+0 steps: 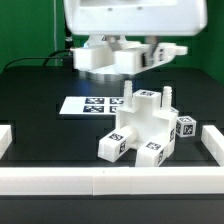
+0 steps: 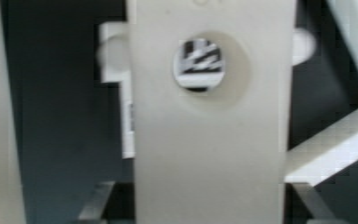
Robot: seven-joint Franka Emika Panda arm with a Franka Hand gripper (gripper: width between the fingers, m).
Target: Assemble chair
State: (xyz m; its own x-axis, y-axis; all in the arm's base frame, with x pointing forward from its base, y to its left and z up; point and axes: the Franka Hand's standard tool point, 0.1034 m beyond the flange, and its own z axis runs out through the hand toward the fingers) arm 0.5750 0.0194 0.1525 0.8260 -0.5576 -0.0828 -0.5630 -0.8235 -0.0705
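Note:
A partly joined chair (image 1: pixel 142 125) of chunky white tagged blocks with upright pegs stands on the black table, toward the exterior view's right. Above and behind it hangs my gripper (image 1: pixel 118 55), shut on a flat white chair part (image 1: pixel 100 59). In the wrist view that chair part (image 2: pixel 202 140) is a long white slat with an oval hole, through which a black-and-white tag (image 2: pixel 201 60) shows. The slat fills the gap of my gripper (image 2: pixel 199 203), with one dark finger (image 2: pixel 105 200) on each side of it. The arm hides little of the slat in the exterior view.
The marker board (image 1: pixel 90 104) lies flat behind the chair, at the exterior view's left. Long white border rails run along the front (image 1: pixel 110 181), the left (image 1: pixel 5 140) and the right (image 1: pixel 208 146) of the table. A cable (image 1: pixel 45 58) trails at the back.

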